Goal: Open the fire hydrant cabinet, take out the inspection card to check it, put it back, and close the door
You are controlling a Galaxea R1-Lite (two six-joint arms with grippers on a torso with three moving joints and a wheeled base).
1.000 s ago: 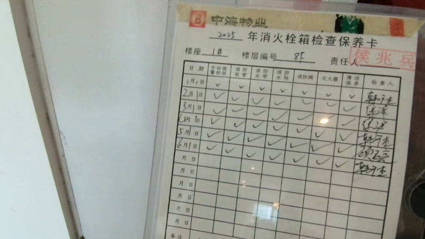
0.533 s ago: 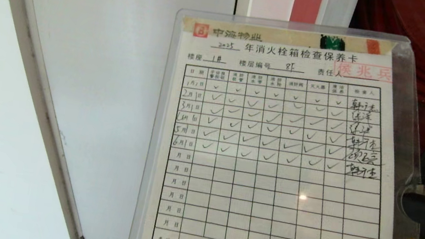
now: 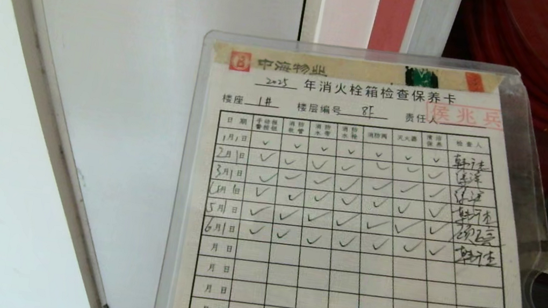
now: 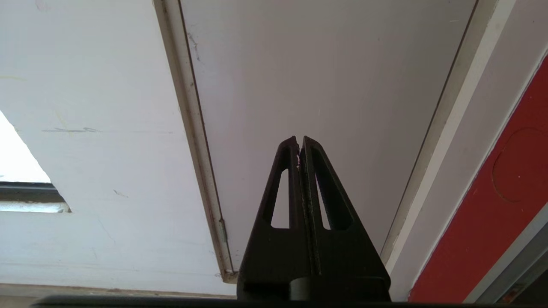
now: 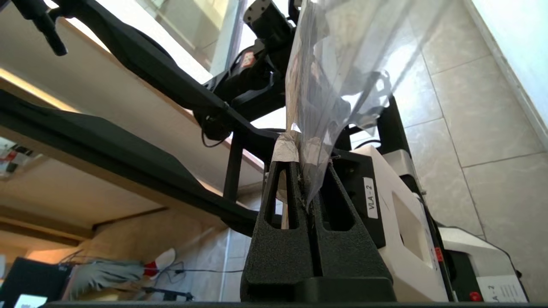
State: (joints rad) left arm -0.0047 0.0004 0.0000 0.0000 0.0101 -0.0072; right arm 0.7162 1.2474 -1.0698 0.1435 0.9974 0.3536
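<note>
Close before the head camera, the laminated white inspection card (image 3: 357, 215) with its black printed grid is facing the lens, blocking part of the red-lined silver fire hydrant cabinet (image 3: 540, 47). The right gripper (image 5: 305, 171) is pinching the card's clear plastic edge. The left gripper (image 4: 299, 143) is pointing at a plain white panel (image 4: 321, 72), fingers pressed together.

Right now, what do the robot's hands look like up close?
Both hands are black, rough plastic. The left hand has two long, pointy fingers, each with a triangle-shaped hole through it. The right hand is built just the same, with a scrap of white tape stuck at one fingertip. Behind it there is a white robot body with a label reading VLA-2.
</note>
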